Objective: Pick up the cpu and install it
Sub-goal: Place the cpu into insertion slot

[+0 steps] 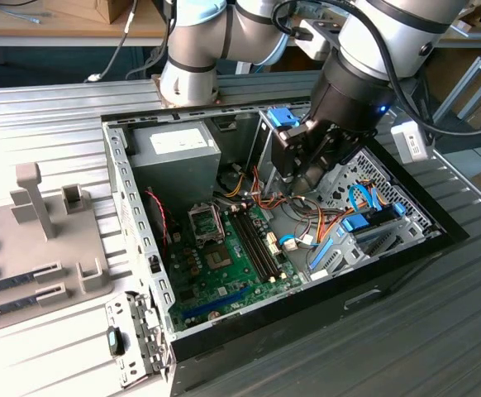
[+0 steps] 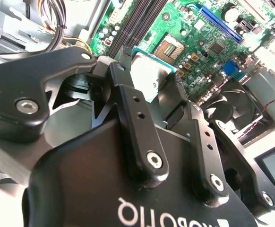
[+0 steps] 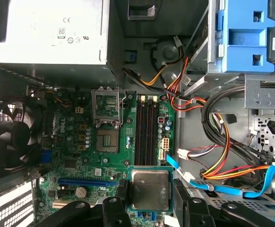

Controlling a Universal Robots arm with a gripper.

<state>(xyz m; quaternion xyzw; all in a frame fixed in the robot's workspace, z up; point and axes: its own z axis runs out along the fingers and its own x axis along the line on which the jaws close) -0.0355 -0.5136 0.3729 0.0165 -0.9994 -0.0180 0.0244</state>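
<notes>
The cpu (image 3: 149, 189) is a flat square chip with a silver-grey top and a thin green rim. My gripper (image 3: 150, 193) is shut on it, one black finger (image 3: 120, 193) on each side. In the second wrist view the cpu (image 2: 148, 75) sits between the fingertips (image 2: 120, 71) above the green motherboard (image 2: 208, 28). In the exterior view my gripper (image 1: 307, 175) hangs inside the open computer case (image 1: 323, 289), over the cables beside the memory slots (image 1: 255, 244). The metal socket frame (image 3: 106, 108) and a dark square (image 3: 107, 141) beside it lie apart from the held chip.
A grey power supply (image 1: 174, 149) fills the case's far corner. Orange and yellow cables (image 3: 213, 165) and blue ribbon cables (image 3: 270, 189) run near the drive cage (image 1: 364, 236). A black fan (image 3: 14, 142) sits beside the board. A grey fixture tray (image 1: 34, 240) stands at the exterior view's left.
</notes>
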